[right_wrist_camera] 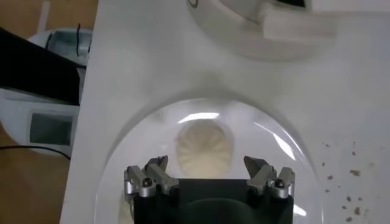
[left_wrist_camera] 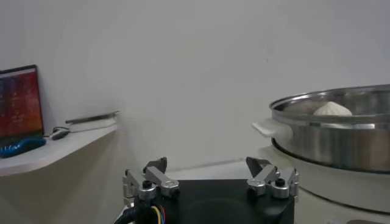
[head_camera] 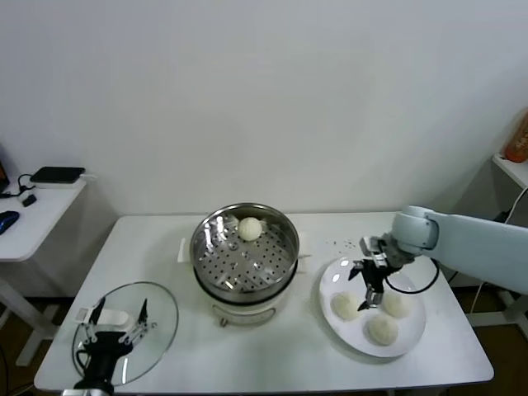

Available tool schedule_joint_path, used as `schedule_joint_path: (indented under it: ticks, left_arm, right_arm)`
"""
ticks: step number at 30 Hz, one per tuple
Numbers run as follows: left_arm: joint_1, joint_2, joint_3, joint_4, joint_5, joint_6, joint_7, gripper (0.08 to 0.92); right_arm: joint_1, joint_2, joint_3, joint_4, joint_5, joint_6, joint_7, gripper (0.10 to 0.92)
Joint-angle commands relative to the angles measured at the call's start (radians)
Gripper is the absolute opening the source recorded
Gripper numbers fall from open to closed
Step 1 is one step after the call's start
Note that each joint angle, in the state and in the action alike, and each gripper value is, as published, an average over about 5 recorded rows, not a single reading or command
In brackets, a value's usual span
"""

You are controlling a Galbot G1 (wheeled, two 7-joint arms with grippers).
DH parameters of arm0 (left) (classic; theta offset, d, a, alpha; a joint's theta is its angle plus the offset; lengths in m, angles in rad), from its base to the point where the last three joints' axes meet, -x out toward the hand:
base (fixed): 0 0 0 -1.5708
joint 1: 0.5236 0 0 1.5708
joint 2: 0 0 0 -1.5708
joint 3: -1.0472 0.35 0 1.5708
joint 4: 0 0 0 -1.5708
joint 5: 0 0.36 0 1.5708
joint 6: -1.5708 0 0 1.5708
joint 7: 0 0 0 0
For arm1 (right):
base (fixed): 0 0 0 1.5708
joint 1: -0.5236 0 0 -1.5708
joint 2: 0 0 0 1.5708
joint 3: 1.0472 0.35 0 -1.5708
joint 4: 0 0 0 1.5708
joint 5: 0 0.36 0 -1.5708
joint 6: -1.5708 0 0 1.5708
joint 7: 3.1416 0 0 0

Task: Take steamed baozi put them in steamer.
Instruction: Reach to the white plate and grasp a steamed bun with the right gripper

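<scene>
Now hovered right gripper (head_camera: 369,283) wide open above plated baozi (right_wrist_camera: 205,148); risked squashing soft dough or nudging neighbouring buns.

Cream-white baozi (head_camera: 250,228) in shiny perforated steel steamer (head_camera: 285,239); plate (head_camera: 410,340) white.

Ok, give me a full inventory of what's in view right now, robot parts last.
baozi in steamer: one, cream-white, on the perforated tray at the far side.
baozi on plate: three, cream-white, at the robot's right.
steamer: one, shiny steel on white base, table centre.
plate: one, white, right of the steamer.
glass lid: one, clear, near left corner.
table: one, white.
side desk: one, white, far left.
left gripper: open, over the lid.
right gripper: open, above the plate's baozi.
</scene>
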Motion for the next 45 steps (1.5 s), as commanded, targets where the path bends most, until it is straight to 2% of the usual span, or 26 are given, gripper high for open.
schedule_joint_path:
  ticks: [1, 31, 34, 40, 45]
  left_arm:
    - [0.001, -0.001, 0.001, 0.003, -0.001, -0.001, -0.001, 0.823]
    - [-0.011, -0.003, 0.0, 0.026, -0.007, 0.0, -0.002, 0.823]
    - [-0.011, -0.003, -0.001, 0.026, -0.01, 0.0, -0.003, 0.823]
    - [-0.01, -0.003, 0.0, 0.026, -0.015, 0.0, -0.003, 0.823]
    - [-0.01, -0.003, -0.001, 0.027, -0.017, 0.001, -0.003, 0.823]
  right_arm:
    - [-0.083, 0.015, 0.036, -0.028, -0.046, -0.007, 0.024, 0.823]
    - [-0.13, 0.087, 0.056, -0.092, -0.09, 0.004, 0.02, 0.823]
    - [-0.131, 0.089, 0.057, -0.096, -0.092, 0.004, 0.017, 0.79]
    - [-0.134, 0.089, 0.06, -0.097, -0.092, 0.004, 0.015, 0.672]
    - [-0.122, 0.082, 0.06, -0.089, -0.081, 0.003, 0.01, 0.648]
